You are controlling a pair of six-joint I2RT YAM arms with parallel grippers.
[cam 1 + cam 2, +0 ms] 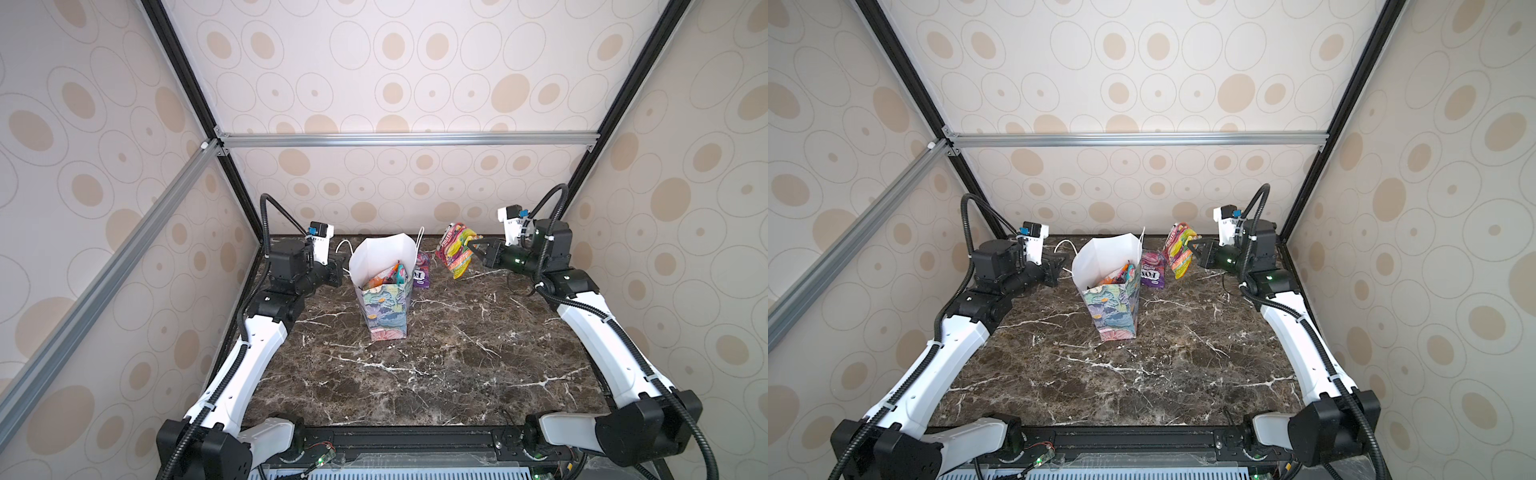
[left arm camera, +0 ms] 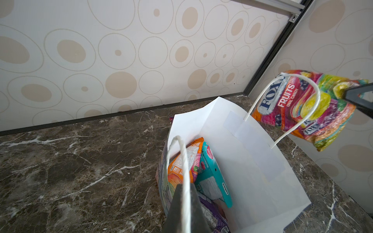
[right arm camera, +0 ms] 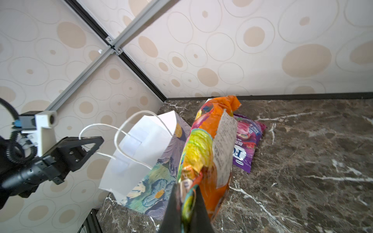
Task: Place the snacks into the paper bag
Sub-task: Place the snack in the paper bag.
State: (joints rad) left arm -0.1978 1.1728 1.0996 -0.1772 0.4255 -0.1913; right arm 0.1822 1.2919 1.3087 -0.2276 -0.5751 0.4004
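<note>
One dark marble table (image 1: 457, 374) is seen, and on it one paper bag (image 1: 386, 316) is stood upright toward the far edge, its mouth open.

Five snack pouches are counted. Three are lodged inside the bag: an orange pouch (image 2: 181, 161), a teal-white pouch (image 2: 212, 177) and a purple pouch (image 2: 214, 217) low down, only partly shown. A fourth, the FOX'S Berries pouch (image 1: 1152, 272), also purple, is laid flat on the table just beside the bag, on the right arm's side. The fifth, the FOX'S Fruits pouch (image 1: 455, 249), is held in the air, clear of the table and off to the side of the bag's rim.

Two pincers are present. The right pincer (image 1: 471, 245) is closed tight on one crumpled edge of the FOX'S Fruits pouch, which is hung from it. The left pincer (image 2: 184, 191) is closed on a white cord handle (image 2: 178, 137) of the bag, the cord being pinched between its fingers.
</note>
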